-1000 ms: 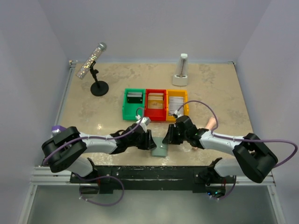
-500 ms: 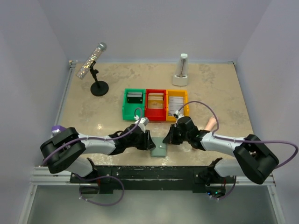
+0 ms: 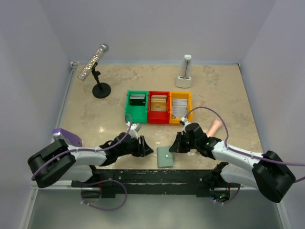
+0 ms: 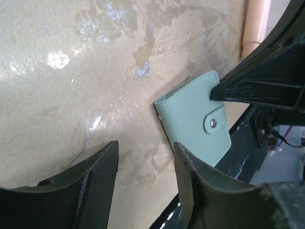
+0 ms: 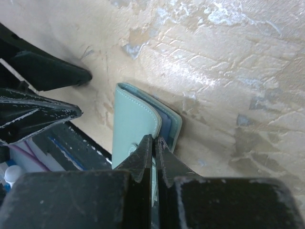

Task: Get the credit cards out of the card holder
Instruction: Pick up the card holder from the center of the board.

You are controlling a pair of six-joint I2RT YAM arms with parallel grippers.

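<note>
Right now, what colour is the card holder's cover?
The card holder is pale mint green, clearest from the left wrist.

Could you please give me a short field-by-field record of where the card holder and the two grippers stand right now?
card holder: held tilted by the right gripper at the near edge of the table, between the two grippers
snap tab: fastened, holder closed
left gripper: open, empty, beside the holder and apart from it
right gripper: shut, tips at the holder's edge, holding it
task progress: holder not yet opened
</note>
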